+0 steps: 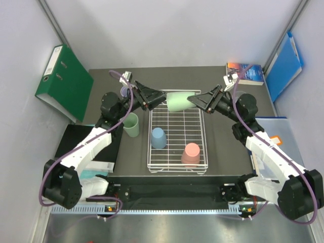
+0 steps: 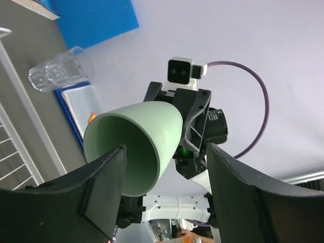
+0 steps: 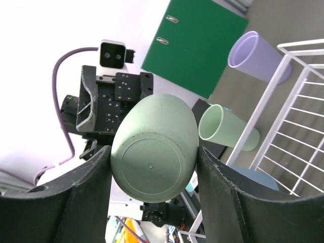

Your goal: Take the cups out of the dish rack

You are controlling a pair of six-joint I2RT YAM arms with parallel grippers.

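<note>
A mint green cup [image 1: 178, 102] hangs on its side above the far end of the white dish rack [image 1: 150, 144]. My right gripper [image 1: 197, 99] is shut on its base [image 3: 154, 152], one finger on each side. My left gripper [image 1: 160, 96] stands open at the cup's mouth [image 2: 147, 136]: the rim's wall lies between its fingers [image 2: 238, 192] without being pinched. A light blue cup [image 1: 158, 137] and a salmon pink cup [image 1: 191, 154] stand upside down in the rack. A second green cup [image 1: 131, 124] and a lilac cup [image 3: 258, 55] stand on the table left of the rack.
Two stacked clear glasses [image 2: 61, 68] stand on the table to the right of the rack, near a blue folder [image 1: 284, 66]. A green binder [image 1: 63, 81] leans at the back left. A book [image 1: 245, 73] lies at the back right.
</note>
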